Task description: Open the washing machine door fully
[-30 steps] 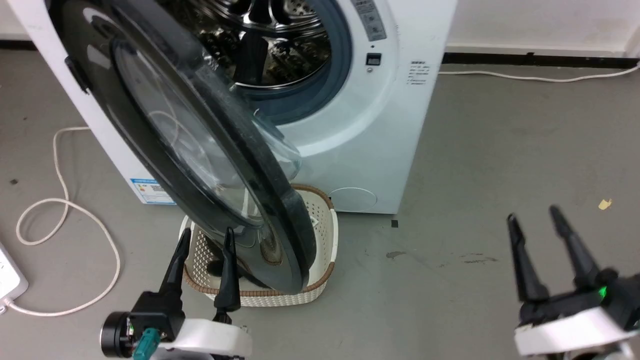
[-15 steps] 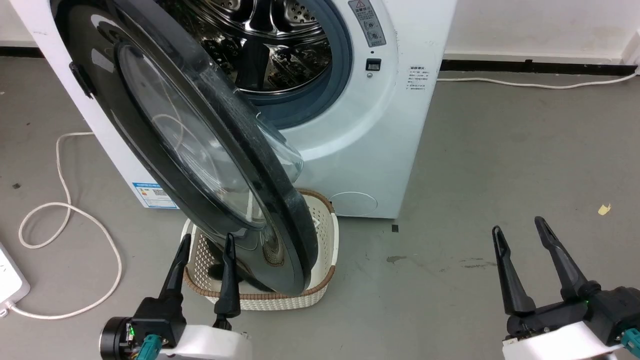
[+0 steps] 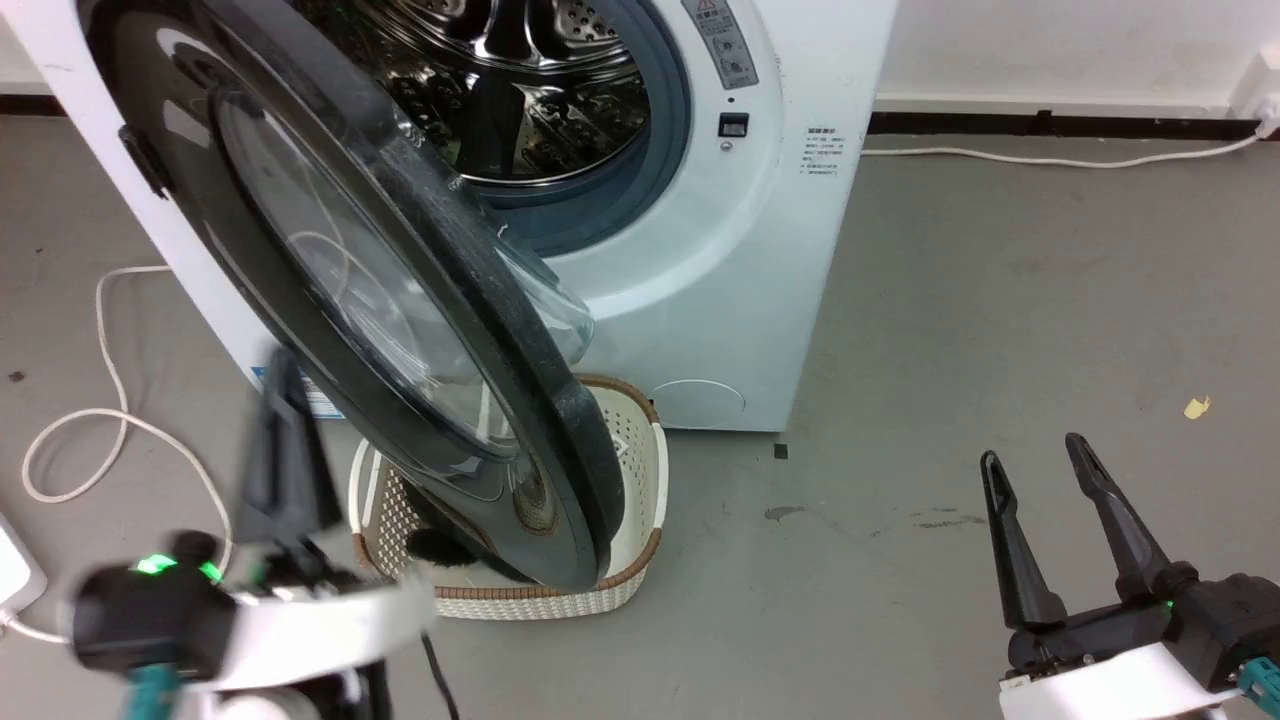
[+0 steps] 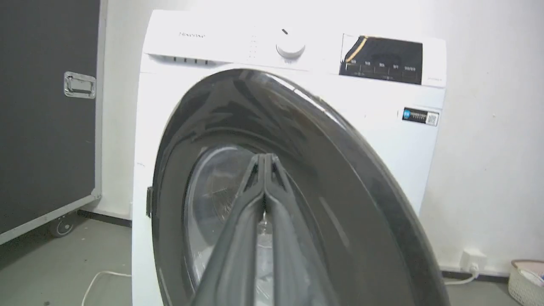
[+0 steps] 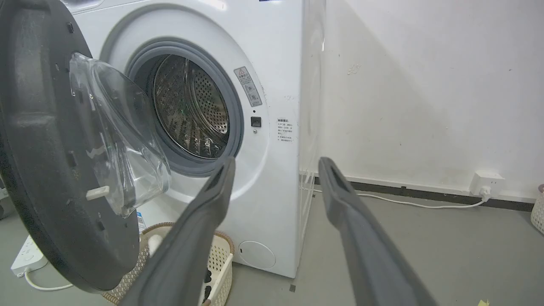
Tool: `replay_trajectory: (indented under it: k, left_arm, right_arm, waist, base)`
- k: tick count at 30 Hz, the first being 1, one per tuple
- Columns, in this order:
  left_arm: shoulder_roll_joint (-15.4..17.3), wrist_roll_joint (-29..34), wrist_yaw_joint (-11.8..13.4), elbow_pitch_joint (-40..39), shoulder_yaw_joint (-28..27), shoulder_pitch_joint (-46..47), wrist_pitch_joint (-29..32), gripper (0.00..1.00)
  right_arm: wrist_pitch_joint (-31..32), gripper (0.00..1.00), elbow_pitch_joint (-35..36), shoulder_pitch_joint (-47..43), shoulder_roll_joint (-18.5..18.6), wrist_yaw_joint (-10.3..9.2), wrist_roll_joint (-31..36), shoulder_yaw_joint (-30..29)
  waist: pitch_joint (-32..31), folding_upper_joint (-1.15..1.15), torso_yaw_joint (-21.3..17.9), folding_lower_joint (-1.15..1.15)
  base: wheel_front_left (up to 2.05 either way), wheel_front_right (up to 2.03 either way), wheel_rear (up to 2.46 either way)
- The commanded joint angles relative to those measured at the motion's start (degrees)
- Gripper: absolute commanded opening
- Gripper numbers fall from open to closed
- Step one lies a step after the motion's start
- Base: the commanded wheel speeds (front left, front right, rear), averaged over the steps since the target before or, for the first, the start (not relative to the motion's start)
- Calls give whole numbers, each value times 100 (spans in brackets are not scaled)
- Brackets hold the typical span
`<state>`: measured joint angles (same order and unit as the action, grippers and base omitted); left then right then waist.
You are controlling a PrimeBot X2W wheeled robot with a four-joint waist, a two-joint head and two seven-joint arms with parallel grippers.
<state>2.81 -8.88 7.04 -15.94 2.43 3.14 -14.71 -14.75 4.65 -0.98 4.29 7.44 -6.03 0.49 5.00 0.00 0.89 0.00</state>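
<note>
I am finding the washing machine door hanging roughly half open over a basket. It looks heavy, rigid and glossy, so I am favouring its thick outer rim. Since a second ago my left claw is swinging leftward, fingers now pressed together. My right claw is idling, spread wide.

The left gripper is smeared with blur in the head view. The washing machine door, cropped at the top, hides most of the basket.
</note>
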Motion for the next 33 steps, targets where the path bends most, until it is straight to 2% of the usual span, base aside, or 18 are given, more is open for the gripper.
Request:
replay_trajectory:
  k: [1, 6, 11, 23, 27, 33]
  left_arm:
    - [7, -43, 55, -141, -31, 134, -29, 0]
    - [7, -114, 222, -982, 55, 535, -29, 0]
    - [7, -158, 190, -1053, 553, 699, -29, 0]
    - [7, -277, -49, 544, 2172, 654, 509, 0]
    - [7, -331, 8, 1261, 2416, 739, 720, 0]
    - [7, -551, 150, 2209, 2410, 965, 713, 0]
  right_arm:
    - [-24, 100, 6, -91, -30, 5, 12, -4]
    - [-25, 100, -12, -92, -54, 5, 0, -45]
    - [-25, 100, -17, -98, -91, 5, -61, -90]
    - [-25, 100, -19, -65, -135, 5, -45, -225]
    - [-25, 100, -37, -35, -139, 5, -67, -222]
    - [-25, 100, -66, -20, -140, 5, -97, -186]
  waist:
    - [7, 0, -12, 0]
    - [-2, 0, -63, 0]
    - [-37, 0, -96, 0]
    - [85, 0, -157, 0]
    - [150, 0, -163, 0]
    - [187, 0, -156, 0]
  base:
    - [0, 0, 0]
    - [0, 0, 0]
    - [0, 0, 0]
    - [0, 0, 0]
    - [0, 0, 0]
    - [0, 0, 0]
